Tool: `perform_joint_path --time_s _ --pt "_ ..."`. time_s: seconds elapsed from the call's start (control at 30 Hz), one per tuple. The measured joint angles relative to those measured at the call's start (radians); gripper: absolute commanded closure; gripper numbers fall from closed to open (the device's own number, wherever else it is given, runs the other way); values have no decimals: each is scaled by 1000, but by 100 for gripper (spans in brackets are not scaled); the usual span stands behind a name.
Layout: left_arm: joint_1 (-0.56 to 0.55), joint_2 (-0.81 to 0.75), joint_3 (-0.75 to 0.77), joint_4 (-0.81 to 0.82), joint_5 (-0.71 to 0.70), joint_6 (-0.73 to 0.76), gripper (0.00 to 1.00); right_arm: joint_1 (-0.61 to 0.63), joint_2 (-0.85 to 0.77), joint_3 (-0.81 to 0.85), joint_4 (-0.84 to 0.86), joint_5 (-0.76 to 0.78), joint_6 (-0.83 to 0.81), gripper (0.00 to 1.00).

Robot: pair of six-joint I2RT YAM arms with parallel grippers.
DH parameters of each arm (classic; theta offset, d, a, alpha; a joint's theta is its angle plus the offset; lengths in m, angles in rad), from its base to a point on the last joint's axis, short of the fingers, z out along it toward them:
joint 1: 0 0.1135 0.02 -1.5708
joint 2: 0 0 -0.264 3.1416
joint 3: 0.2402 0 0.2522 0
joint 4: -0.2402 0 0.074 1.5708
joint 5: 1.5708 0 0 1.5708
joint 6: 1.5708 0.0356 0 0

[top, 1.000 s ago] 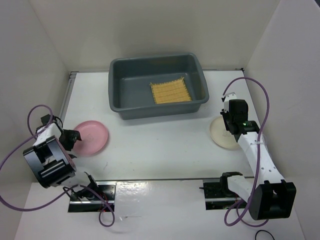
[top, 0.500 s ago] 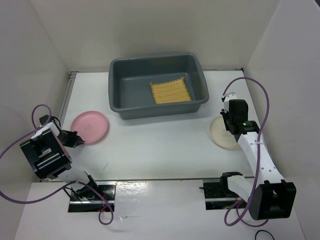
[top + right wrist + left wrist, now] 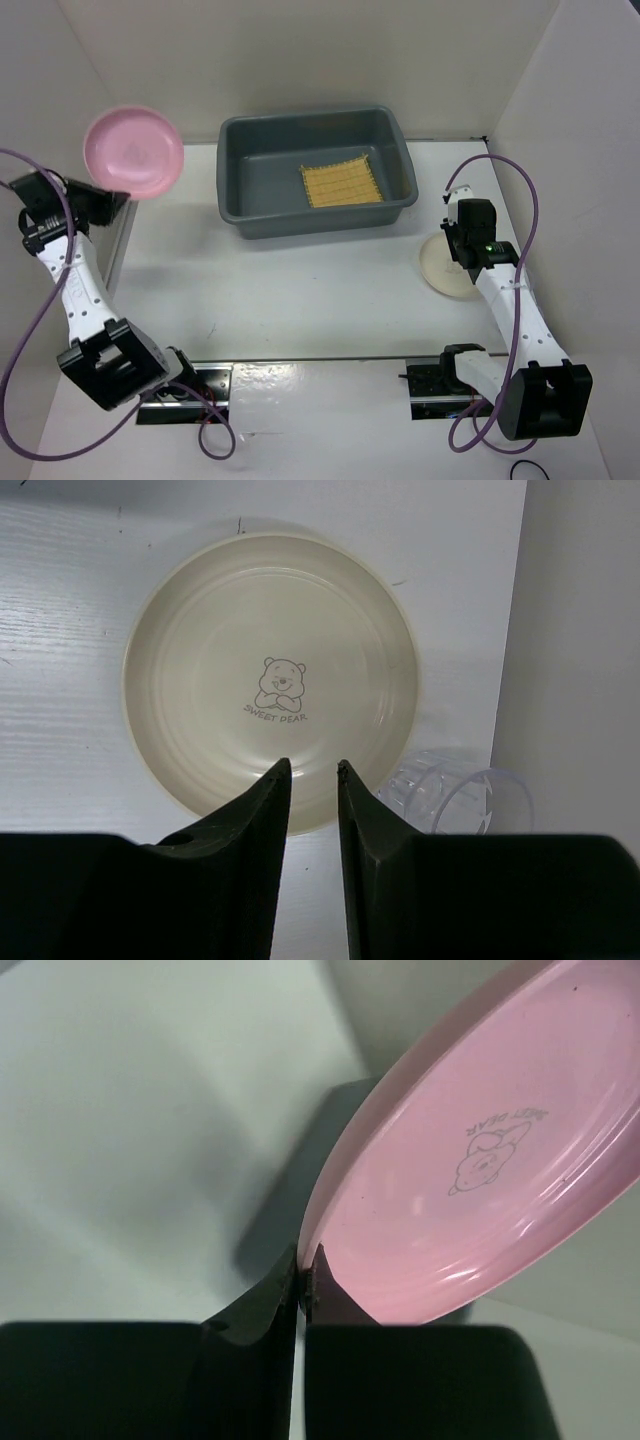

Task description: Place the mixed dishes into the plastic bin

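My left gripper is shut on the rim of the pink plate, which is lifted high off the table at the far left, left of the plastic bin. The yellow woven placemat lies inside the bin at its right side. The cream-white plate lies flat on the table at the right. My right gripper hovers above the plate's near part, open, with nothing between its fingers.
A clear plastic cup lies on its side by the cream plate, against the right wall. White walls close in the table on the left, back and right. The bin stands at the back centre.
The left gripper shut on the pink plate's rim and lifted it from the table up and back to the far left. The right arm has not moved.
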Motion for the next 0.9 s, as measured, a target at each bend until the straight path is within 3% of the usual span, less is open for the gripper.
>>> perform_joint_path --time_s 0.17,0.3,0.6,0.7,0.8,0.9 --pt "-145 23 170 114 87 -50 100 0 0 0 0 1 0 69" --pt "-360 233 357 98 110 -34 100 0 0 0 0 2 0 69" --pt "-795 878 1013 -215 26 130 100 0 4 0 1 7 0 69" --pt "-873 1061 1265 -346 -5 162 100 0 10 0 2 11 0 69" --pt "-919 1310 1695 -488 -26 181 100 0 16 -1 2 15 0 69" --pt "-935 1397 1796 -544 -38 182 100 0 25 -1 2 19 0 69"
